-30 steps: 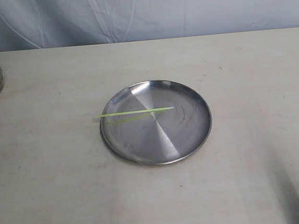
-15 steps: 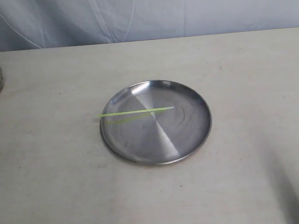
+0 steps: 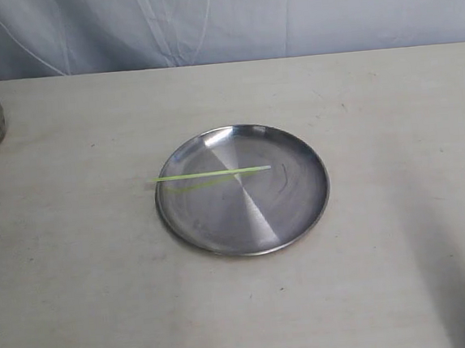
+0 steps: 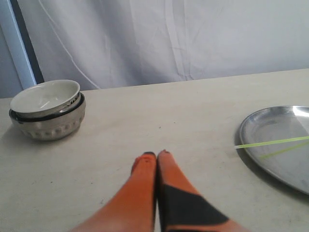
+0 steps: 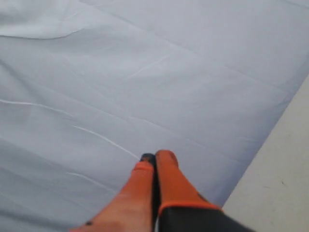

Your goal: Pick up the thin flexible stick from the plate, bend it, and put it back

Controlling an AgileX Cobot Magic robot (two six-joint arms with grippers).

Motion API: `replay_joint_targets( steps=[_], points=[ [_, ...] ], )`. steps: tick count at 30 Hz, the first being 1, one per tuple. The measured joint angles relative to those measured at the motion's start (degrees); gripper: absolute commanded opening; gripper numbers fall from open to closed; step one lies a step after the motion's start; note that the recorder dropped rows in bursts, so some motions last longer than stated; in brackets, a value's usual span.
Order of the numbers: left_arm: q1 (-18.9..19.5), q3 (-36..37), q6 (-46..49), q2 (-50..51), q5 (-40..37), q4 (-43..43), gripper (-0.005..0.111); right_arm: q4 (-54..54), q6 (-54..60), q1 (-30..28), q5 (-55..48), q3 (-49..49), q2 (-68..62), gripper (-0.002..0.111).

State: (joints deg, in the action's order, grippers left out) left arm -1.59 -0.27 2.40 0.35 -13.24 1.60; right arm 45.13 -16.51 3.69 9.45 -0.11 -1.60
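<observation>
only my right gripper moved this past second, upward: stick (image 3: 212, 174) flat across plate (image 3: 301, 209), well ahead of left gripper (image 4: 157, 153), jaws pressed together, empty. right gripper (image 5: 155, 157) closed too, facing cloth (image 5: 145, 72). pickup not begun.

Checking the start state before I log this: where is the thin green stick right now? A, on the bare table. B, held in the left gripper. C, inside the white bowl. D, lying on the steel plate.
D: the thin flexible stick lies straight across the plate, while the left gripper is shut with nothing between its fingers.
</observation>
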Motion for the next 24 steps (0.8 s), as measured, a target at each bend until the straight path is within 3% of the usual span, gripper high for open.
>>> replay_joint_targets(
  steps=[5,11,13,19,24],
  points=[
    [0.0,0.0,0.0,0.0,0.1,0.0,0.0,-7.59,2.62,0.0,-10.1,-6.57,-7.61,-0.001],
    [0.0,0.0,0.0,0.0,0.1,0.0,0.0,-26.79,13.7,0.0,-24.3,-24.77,-30.8,-0.001],
    [0.0,0.0,0.0,0.0,0.1,0.0,0.0,-30.17,20.62,0.0,-27.96,-31.67,-40.8,0.005],
    [0.0,0.0,0.0,0.0,0.21,0.0,0.0,-31.01,41.73,0.0,-34.5,-55.64,-69.02,0.043],
    [0.0,0.0,0.0,0.0,0.42,0.0,0.0,-27.94,53.12,1.63,-46.36,-75.6,-88.44,0.052]
  ],
)
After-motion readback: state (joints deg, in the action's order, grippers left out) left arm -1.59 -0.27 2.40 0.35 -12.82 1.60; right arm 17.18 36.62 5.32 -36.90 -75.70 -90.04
